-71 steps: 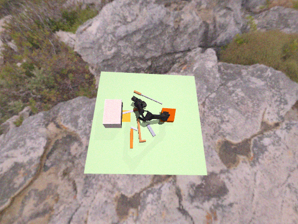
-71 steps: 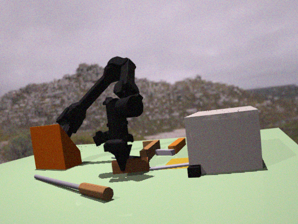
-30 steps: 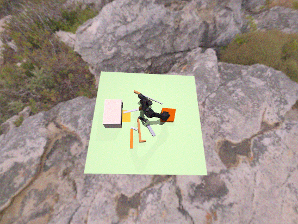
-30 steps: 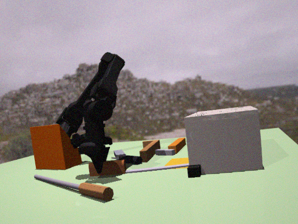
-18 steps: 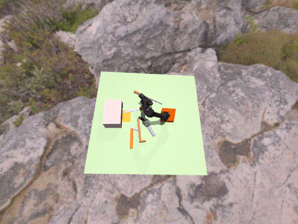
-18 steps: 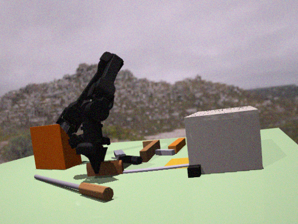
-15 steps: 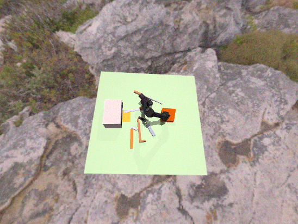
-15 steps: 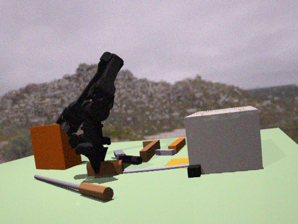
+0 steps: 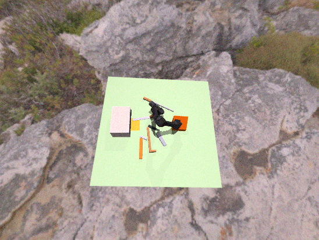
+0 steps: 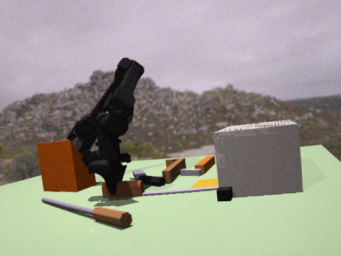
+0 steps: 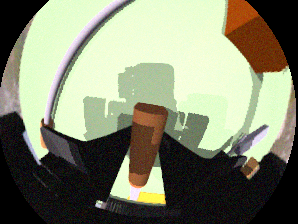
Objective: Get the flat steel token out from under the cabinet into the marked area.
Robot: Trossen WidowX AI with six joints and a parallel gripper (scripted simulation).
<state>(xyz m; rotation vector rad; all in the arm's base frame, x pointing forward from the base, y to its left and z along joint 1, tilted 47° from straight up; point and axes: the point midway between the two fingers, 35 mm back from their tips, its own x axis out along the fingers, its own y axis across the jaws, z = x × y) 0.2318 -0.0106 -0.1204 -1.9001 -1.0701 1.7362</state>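
My gripper [image 9: 151, 117] [image 10: 114, 192] [image 11: 147, 131] is shut on the brown handle [image 10: 132, 188] [image 11: 146, 142] of a tool, low over the table. The tool's thin pale shaft [image 9: 141, 119] [image 10: 180, 191] [image 11: 134, 193] points at the pale cabinet [image 9: 120, 120] [image 10: 258, 161] and crosses beside the far edge of the yellow marked area [image 9: 135, 126] [image 10: 206, 183] [image 11: 154, 197] in the top view. The shaft's far end is hidden at the cabinet's front, where a black block [image 10: 224, 194] shows. The steel token is not visible in any view.
A wooden-handled rod [image 9: 146, 99] [image 10: 112, 217] lies beside the gripper. On the other side lie a black-handled flat blade [image 9: 162, 140], a brown L-shaped stick [image 9: 149, 140], an orange bar [image 9: 141, 148] and a small grey bar [image 10: 191, 172]. An orange block [image 9: 183, 123] [image 10: 57, 166] stands by the arm's base.
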